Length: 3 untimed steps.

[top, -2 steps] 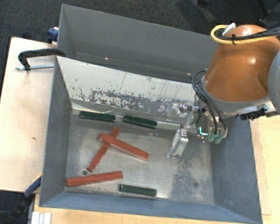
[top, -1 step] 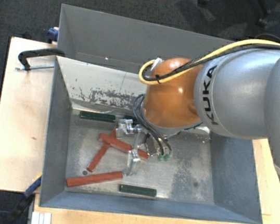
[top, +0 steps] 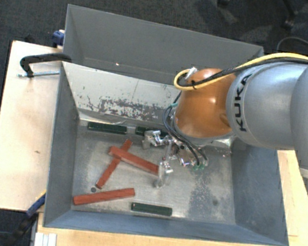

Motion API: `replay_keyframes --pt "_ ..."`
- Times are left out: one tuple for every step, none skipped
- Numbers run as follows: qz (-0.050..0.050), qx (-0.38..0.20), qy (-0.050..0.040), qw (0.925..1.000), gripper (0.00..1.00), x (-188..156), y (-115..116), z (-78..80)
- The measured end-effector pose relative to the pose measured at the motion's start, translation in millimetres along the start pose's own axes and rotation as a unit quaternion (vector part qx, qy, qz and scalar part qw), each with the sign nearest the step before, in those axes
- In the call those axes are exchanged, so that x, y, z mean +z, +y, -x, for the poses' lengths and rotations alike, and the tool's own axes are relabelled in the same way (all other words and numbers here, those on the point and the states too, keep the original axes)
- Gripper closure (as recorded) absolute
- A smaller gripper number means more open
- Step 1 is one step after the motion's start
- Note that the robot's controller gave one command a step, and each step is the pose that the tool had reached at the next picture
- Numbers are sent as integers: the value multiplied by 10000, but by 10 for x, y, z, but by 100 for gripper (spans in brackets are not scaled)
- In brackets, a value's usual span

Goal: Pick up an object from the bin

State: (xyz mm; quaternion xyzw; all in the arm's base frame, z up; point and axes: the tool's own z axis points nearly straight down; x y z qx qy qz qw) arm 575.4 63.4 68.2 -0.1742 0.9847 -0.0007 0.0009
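In the bin's [top: 62, 145] middle, the claw [top: 163, 176] sits at a red stick's [top: 131, 158] right end; open or closed, I cannot tell.

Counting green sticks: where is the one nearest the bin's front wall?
In the camera view the dark green stick lies flat by the front wall, just right of the long red stick and in front of the gripper.

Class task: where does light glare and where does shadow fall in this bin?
Camera view: glare whitens the grey metal bin's back wall; the orange wrist cover shows a sheen; the floor looks dimmer right of the gripper, under the arm.
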Motion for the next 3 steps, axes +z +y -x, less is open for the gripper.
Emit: replay_keyframes --pt "14 79 14 10000 0 -100 -21 -335" --pt "15 75 0 10000 100 -96 -18 -319" --pt "-10 -174 -60 9998 100 -1466 -113 -457"
